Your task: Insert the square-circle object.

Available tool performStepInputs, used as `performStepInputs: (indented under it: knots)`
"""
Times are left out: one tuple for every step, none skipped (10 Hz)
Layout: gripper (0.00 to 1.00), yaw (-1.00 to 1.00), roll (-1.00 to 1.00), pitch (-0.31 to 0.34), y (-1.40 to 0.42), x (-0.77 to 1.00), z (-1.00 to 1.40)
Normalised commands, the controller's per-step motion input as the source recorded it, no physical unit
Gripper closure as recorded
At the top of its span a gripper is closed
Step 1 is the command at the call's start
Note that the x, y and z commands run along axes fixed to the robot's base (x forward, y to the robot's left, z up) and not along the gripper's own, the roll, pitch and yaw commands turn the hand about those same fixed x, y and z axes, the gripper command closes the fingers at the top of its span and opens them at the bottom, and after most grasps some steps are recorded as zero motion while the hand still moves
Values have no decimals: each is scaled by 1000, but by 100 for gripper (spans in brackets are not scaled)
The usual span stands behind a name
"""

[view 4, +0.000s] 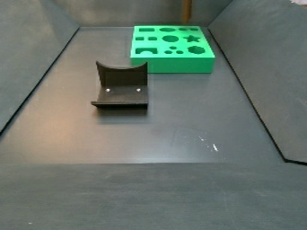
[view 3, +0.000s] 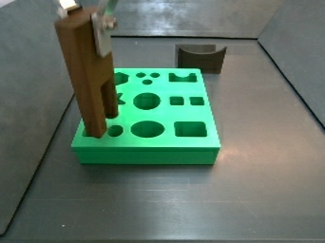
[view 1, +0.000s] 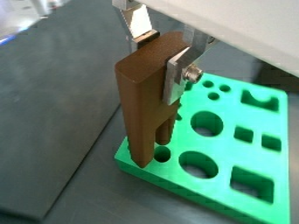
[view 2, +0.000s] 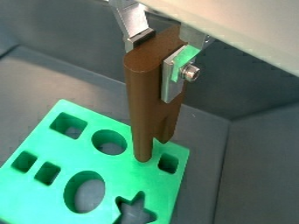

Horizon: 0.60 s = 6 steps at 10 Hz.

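Observation:
The square-circle object (view 1: pixel 146 96) is a tall brown wooden bar with two long legs at its lower end. My gripper (view 1: pixel 160 54) is shut on its upper end, with a silver finger (view 1: pixel 177 74) on each side, also in the wrist view (view 2: pixel 158 54). The bar (view 3: pixel 84 76) hangs upright over the green block (view 3: pixel 191 144), its legs down at the block's corner near a small round hole (view 1: pixel 162 155) and a small square hole (view 2: pixel 170 164). I cannot tell whether the legs touch the block. In a side view only a sliver of the bar (view 4: pixel 186 9) shows behind the block (view 4: pixel 206 61).
The green block has several shaped holes in its top. The dark fixture (view 4: pixel 120 85) with a curved notch on top stands on the grey floor apart from the block, and it also shows in a side view (view 3: pixel 200 57). Dark walls enclose the floor.

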Motion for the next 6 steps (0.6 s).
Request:
performStepInputs:
  knots:
    - [100, -1000, 0, 0, 0, 0, -306]
    - [100, -1000, 0, 0, 0, 0, -277]
    - [100, -1000, 0, 0, 0, 0, -183]
    - [100, -1000, 0, 0, 0, 0, -180]
    - [100, -1000, 0, 0, 0, 0, -174]
    - [100, -1000, -4, -6, 0, 0, -86]
